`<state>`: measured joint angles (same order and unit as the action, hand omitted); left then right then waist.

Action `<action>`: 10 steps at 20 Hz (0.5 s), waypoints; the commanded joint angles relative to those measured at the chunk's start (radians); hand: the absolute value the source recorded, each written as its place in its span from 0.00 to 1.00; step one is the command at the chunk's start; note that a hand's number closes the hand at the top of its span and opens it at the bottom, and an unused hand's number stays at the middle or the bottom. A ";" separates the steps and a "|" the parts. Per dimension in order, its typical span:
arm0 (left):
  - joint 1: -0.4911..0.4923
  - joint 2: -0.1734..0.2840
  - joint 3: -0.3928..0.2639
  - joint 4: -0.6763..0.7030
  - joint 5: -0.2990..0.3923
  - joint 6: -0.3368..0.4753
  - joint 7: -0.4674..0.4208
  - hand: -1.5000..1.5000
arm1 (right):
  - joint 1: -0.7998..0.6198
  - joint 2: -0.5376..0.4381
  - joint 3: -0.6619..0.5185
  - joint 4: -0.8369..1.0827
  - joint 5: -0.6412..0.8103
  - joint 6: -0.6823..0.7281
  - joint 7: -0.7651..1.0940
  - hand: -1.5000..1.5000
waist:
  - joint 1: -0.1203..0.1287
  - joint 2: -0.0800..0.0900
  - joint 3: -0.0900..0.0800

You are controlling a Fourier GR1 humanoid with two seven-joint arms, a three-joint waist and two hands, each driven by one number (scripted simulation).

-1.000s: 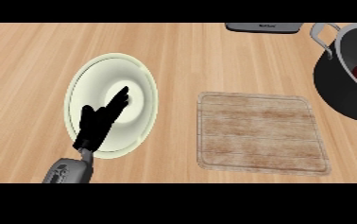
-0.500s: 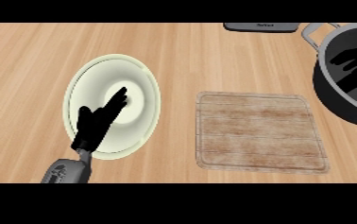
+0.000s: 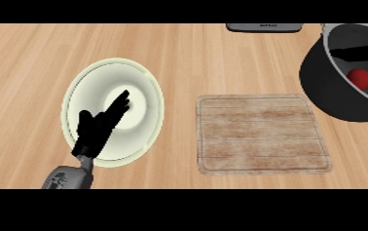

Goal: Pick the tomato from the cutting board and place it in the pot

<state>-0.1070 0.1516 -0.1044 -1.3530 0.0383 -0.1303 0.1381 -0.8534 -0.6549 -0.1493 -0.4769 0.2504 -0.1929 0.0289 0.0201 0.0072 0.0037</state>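
Tomato point(image 3: 358, 76) sat inside the black pot point(image 3: 323, 86) at the view's three o'clock edge, only a red patch of it visible past the rim. Toward five o'clock lay the bare cutting board point(image 3: 262, 133). At eight o'clock the left hand point(image 3: 97, 130) rested over the cream plate point(image 3: 147, 84), fingers straight and relaxed toward one o'clock, holding nothing, its grey forearm entering from below.

Plate point(image 3: 147, 86) left of cutting board point(image 3: 262, 135); pot point(image 3: 332, 86) right (tomato point(image 3: 358, 77) inside).
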 commanded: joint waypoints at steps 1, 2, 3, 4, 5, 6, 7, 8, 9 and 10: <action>0.021 0.034 0.026 -0.019 0.018 -0.024 -0.009 0.50 | 0.011 -0.061 -0.145 0.014 -0.099 -0.095 -0.080 0.00 | -0.003 0.000 -0.001; 0.018 0.012 0.004 -0.030 0.017 -0.024 0.011 0.50 | 0.000 -0.056 -0.171 0.023 -0.115 -0.124 -0.094 0.00 | 0.002 0.002 0.000; 0.014 0.018 0.014 0.013 -0.003 -0.011 -0.019 0.50 | -0.007 -0.056 -0.186 -0.004 -0.129 -0.144 -0.084 0.00 | -0.012 -0.002 -0.002; -0.010 0.010 0.014 -0.004 -0.006 0.006 0.019 0.50 | 0.044 -0.041 -0.211 0.013 -0.144 -0.180 -0.156 0.00 | -0.011 0.000 -0.001; 0.039 0.013 0.011 -0.018 0.002 -0.007 -0.004 0.50 | 0.019 -0.122 -0.240 0.012 -0.174 -0.090 -0.150 0.00 | -0.008 -0.002 -0.002; -0.009 0.008 0.026 0.018 -0.003 0.006 -0.006 0.50 | 0.016 -0.141 -0.259 0.016 -0.192 -0.074 -0.147 0.00 | -0.015 -0.001 -0.002; 0.007 0.007 0.029 -0.009 0.012 -0.005 -0.001 0.50 | 0.062 -0.125 -0.282 0.024 -0.209 -0.090 -0.197 0.00 | -0.013 -0.003 -0.002; 0.012 0.043 0.046 -0.011 0.014 -0.022 0.001 0.50 | 0.092 -0.141 -0.309 0.006 -0.242 -0.050 -0.238 0.00 | -0.018 -0.005 -0.002; 0.019 0.011 0.014 -0.037 0.000 -0.004 0.026 0.50 | 0.095 -0.153 -0.330 0.027 -0.253 -0.054 -0.264 0.00 | -0.012 -0.003 -0.002; 0.026 0.008 0.018 0.004 -0.003 -0.008 -0.005 0.50 | 0.124 -0.193 -0.354 0.021 -0.282 0.010 -0.277 0.00 | -0.020 -0.004 -0.002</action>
